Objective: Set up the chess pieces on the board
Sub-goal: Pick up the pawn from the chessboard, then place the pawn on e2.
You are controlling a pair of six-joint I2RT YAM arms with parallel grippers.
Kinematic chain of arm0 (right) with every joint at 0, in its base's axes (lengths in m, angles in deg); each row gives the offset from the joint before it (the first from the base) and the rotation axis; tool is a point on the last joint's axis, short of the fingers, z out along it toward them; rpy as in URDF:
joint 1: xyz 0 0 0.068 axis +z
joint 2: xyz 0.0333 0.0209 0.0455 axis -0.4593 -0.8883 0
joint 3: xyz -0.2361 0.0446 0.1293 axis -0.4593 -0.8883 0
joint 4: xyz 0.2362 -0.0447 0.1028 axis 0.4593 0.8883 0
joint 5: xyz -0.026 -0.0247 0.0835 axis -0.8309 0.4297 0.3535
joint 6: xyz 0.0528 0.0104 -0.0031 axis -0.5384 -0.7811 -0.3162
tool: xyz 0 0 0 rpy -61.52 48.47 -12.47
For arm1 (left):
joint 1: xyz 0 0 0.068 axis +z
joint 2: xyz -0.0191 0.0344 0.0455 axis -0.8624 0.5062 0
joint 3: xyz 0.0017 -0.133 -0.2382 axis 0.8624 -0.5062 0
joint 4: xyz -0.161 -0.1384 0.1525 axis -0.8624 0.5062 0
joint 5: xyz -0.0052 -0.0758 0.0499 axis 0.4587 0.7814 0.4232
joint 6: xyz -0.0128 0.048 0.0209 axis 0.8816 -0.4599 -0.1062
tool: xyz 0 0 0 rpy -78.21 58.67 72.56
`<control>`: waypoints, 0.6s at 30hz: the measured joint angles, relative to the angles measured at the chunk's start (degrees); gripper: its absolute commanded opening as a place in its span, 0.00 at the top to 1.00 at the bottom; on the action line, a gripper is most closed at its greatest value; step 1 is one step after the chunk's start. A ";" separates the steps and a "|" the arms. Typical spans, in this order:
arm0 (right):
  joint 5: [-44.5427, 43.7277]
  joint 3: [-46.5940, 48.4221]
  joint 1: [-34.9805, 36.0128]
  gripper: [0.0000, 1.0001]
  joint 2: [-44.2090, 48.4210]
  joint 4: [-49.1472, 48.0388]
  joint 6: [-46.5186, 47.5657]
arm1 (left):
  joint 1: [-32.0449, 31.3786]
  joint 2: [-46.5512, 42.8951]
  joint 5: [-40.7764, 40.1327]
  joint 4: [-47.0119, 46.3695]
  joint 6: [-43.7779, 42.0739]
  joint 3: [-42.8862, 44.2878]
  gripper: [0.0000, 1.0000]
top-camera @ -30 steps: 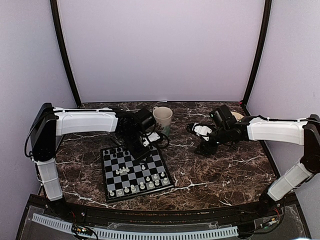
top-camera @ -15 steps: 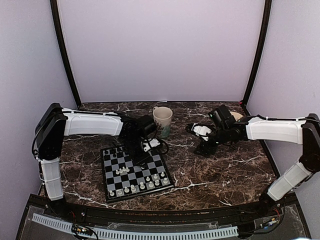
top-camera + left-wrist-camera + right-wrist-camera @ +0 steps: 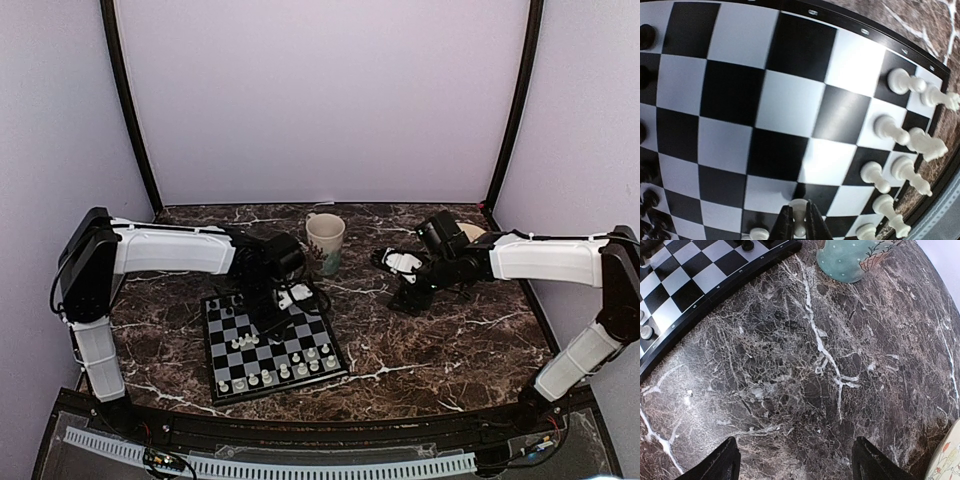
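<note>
Marble worktop (image 3: 450,350) carries the board (image 3: 305,335) at about 7 o'clock of its middle, skewed so that its near right corner points to 5 o'clock. That corner lies close to the worktop's near edge. The board's far right corner comes near the mug (image 3: 325,242), which stands at 1 o'clock of the board. Bare veined marble runs from the board's right border out toward 3 o'clock, and the right end effector (image 3: 405,292) hangs low over it at 4 o'clock of the mug. Its wrist view shows both fingers (image 3: 722,465) spread wide with only marble between them. The board's black border sits at 10 o'clock in that view and the mug's teal foot at 12 o'clock. A pale thing with a flower print (image 3: 951,455) cuts in at 5 o'clock, only its edge visible.

The left end effector (image 3: 799,224) is low over the board, its jaws pinched tight on a white pawn (image 3: 799,210). Whether the pawn's foot touches a square I cannot tell. Along the board's border at 3 o'clock of that view stand white chess pieces (image 3: 890,131) in two files. The black chess pieces (image 3: 646,36) keep to the edge at 9 o'clock, and open squares lie between. The mug's inside looks pale but is too small to read from above.
</note>
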 measured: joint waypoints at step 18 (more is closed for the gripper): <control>-0.31 0.85 1.09 0.24 -0.72 0.59 0.02 | -4.04 -5.07 5.49 0.46 -1.97 -4.52 0.94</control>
